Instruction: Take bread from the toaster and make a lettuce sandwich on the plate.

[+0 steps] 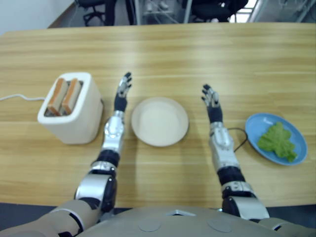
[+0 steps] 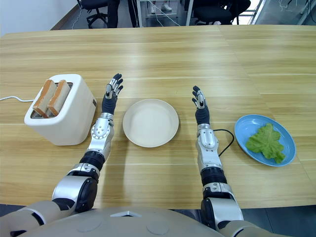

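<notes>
A white toaster [image 1: 74, 116] stands at the left with two slices of bread [image 1: 64, 96] upright in its slots. An empty cream plate [image 1: 159, 121] lies in the middle. A lettuce leaf [image 1: 278, 140] rests on a blue plate [image 1: 291, 130] at the right. My left hand [image 1: 123, 90] is open, fingers stretched forward, between the toaster and the cream plate. My right hand [image 1: 211, 99] is open too, between the cream plate and the blue plate. Neither hand touches anything.
The toaster's white cord [image 1: 17, 97] runs off to the left. A thin black cable [image 1: 242, 138] loops on the wooden table [image 1: 197, 59] beside my right forearm. Office chairs [image 2: 98, 10] stand beyond the far edge.
</notes>
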Action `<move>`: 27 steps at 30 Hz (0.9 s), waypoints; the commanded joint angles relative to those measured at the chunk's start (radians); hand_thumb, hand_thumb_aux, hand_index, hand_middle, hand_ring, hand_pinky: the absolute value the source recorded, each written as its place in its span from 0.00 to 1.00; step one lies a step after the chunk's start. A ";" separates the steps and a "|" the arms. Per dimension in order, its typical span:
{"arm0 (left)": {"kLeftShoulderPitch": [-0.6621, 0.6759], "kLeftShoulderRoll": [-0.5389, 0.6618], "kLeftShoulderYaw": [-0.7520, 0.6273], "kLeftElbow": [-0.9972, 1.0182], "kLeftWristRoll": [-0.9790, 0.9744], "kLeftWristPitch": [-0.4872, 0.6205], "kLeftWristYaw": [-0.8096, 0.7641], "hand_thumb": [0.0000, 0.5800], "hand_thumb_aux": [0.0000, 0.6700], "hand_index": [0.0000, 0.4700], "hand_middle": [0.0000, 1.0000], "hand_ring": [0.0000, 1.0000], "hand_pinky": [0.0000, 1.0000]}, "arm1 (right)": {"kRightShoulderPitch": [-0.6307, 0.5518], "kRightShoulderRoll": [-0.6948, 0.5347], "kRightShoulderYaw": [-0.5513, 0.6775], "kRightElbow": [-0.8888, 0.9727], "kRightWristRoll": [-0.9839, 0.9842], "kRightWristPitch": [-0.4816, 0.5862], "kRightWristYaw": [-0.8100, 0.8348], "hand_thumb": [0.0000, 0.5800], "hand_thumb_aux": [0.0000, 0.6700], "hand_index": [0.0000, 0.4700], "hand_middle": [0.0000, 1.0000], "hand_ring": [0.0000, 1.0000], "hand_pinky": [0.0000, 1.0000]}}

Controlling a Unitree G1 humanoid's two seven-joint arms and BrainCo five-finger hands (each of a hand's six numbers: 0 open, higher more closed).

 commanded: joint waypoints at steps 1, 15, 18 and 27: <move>0.013 -0.007 0.000 -0.015 -0.018 0.025 -0.017 0.00 0.00 0.00 0.00 0.00 0.00 | 0.007 0.008 -0.010 -0.004 0.014 -0.013 -0.002 0.00 0.00 0.00 0.00 0.00 0.00; 0.232 0.294 0.056 -1.272 -0.286 0.560 -0.164 0.00 0.00 0.00 0.00 0.00 0.00 | 0.031 0.011 0.008 0.010 0.013 -0.008 0.023 0.00 0.00 0.00 0.00 0.00 0.00; 0.241 0.512 0.245 -1.422 -0.418 0.720 -0.195 0.00 0.00 0.00 0.00 0.00 0.00 | 0.039 0.015 0.011 0.005 0.011 -0.009 0.019 0.00 0.00 0.00 0.00 0.00 0.00; 0.437 0.927 0.515 -1.252 -0.046 0.686 -0.321 0.00 0.00 0.00 0.00 0.00 0.00 | 0.051 0.028 0.021 -0.003 0.012 -0.005 0.022 0.00 0.00 0.00 0.00 0.00 0.00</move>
